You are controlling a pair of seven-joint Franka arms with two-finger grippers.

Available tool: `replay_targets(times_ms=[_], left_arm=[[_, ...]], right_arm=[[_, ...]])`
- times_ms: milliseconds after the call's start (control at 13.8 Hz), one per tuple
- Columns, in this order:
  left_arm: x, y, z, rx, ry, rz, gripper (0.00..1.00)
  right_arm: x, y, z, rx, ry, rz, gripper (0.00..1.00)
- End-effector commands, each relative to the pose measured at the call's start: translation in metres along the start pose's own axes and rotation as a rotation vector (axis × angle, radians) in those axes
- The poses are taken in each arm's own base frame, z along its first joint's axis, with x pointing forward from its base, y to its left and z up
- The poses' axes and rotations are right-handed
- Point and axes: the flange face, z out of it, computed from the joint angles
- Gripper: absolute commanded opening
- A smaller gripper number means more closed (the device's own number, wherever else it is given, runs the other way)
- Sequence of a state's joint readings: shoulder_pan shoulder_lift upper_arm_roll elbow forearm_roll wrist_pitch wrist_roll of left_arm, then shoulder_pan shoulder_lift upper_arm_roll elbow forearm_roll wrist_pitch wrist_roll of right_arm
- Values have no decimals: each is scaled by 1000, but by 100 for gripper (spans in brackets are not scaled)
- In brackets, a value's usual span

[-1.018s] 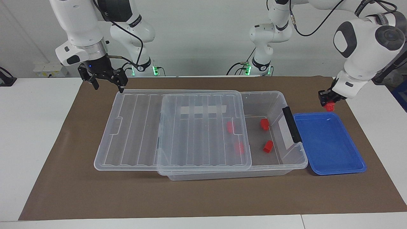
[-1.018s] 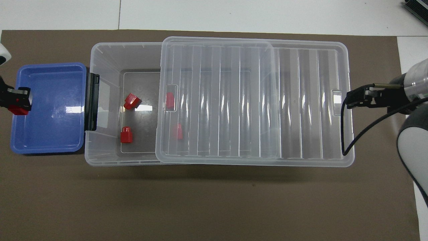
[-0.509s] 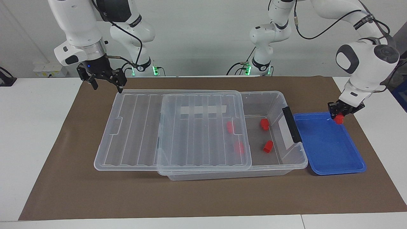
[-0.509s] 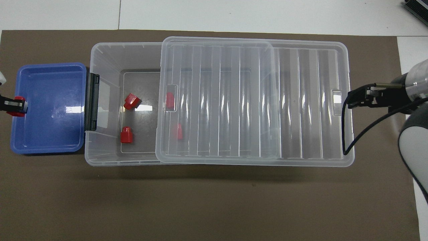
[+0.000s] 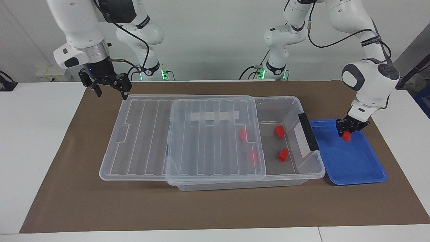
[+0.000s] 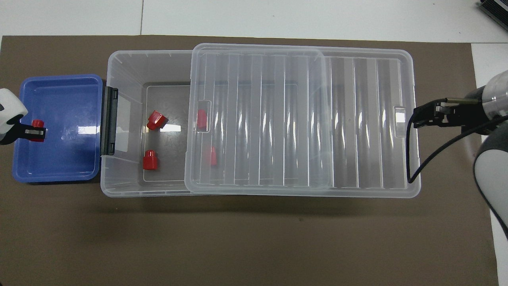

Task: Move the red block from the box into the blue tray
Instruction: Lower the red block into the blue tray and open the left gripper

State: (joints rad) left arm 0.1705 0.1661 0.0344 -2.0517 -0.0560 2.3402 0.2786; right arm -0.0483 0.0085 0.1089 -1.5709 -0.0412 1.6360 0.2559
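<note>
- Your lid (image 5: 181, 134) is lying slid across the box (image 5: 289, 107), leaving its left-arm end uncovered.
- Your left gripper (image 5: 347, 131) is clamping the red block (image 5: 346, 136) low over the blue tray (image 5: 356, 168).
- Your right gripper (image 5: 109, 85) is waiting with fingers spread over the lid's end.

The box (image 5: 289, 111) and its ribbed lid (image 5: 181, 137) look like clear glossy plastic, the blue tray (image 5: 352, 168) like shiny plastic, the brown mat (image 5: 84, 201) matt.

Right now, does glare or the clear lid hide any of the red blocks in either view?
Overhead view: white glints on the lid and the bin floor beside one block, and two blocks under the lid look washed out. Facing view: the same two look pale through the lid; the held block over the blue tray is crisp.
</note>
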Motion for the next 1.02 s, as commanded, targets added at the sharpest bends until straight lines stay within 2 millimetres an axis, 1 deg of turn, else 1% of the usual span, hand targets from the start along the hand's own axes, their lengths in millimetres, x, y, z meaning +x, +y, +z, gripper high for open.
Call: replay_targets(times_ms=[0, 73, 145, 218, 291, 436, 509, 800, 945], left_arm=[[2, 4, 10, -32, 30, -10, 0], [4, 4, 20, -26, 40, -10, 0], [5, 3, 26, -22, 48, -1, 0], [6, 2, 36, -18, 52, 19, 0], [8, 1, 41, -12, 64, 41, 0], [7, -10, 50, -2, 72, 79, 0], [8, -12, 53, -1, 70, 86, 0], [8, -14, 59, 7, 84, 92, 0], [7, -14, 60, 7, 82, 99, 0]], right_arm=[[13, 20, 11, 31, 22, -21, 46], [21, 28, 17, 32, 34, -40, 1], [26, 32, 22, 34, 49, -42, 0], [29, 34, 32, 38, 75, -36, 0], [34, 40, 43, 40, 96, -25, 0], [48, 45, 64, 46, 114, -16, 0], [55, 53, 71, 47, 129, -8, 0], [87, 54, 118, 56, 176, -64, 0], [94, 53, 134, 59, 185, -68, 0]])
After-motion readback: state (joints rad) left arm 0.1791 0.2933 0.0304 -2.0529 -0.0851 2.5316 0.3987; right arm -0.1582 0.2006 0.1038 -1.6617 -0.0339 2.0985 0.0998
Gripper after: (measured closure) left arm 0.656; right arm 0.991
